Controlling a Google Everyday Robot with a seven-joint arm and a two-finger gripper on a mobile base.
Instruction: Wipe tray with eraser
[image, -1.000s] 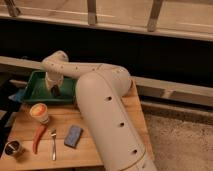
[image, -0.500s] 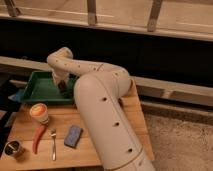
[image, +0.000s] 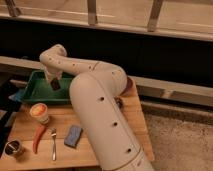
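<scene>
The gripper (image: 55, 83) has swept back toward the tray's (image: 35, 94) middle at the desk's (image: 100, 145) far left corner — jaws pinching the eraser (image: 56, 85), so wiping looks underway.

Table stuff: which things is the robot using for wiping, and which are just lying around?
For the job: shallow dark-green plastic tray; small dark rectangular eraser; end effector, over the tray.

Just lying about: orange-topped cup; blue-grey sponge pad; red-orange chilli-shaped item; metal fork; small dark can.

Wooden table (image: 102, 131): tray (image: 35, 92), cup (image: 39, 112), chili (image: 38, 138), fork (image: 53, 144), sponge pad (image: 73, 136), tin (image: 14, 148); tool (image: 55, 84) above tray.
</scene>
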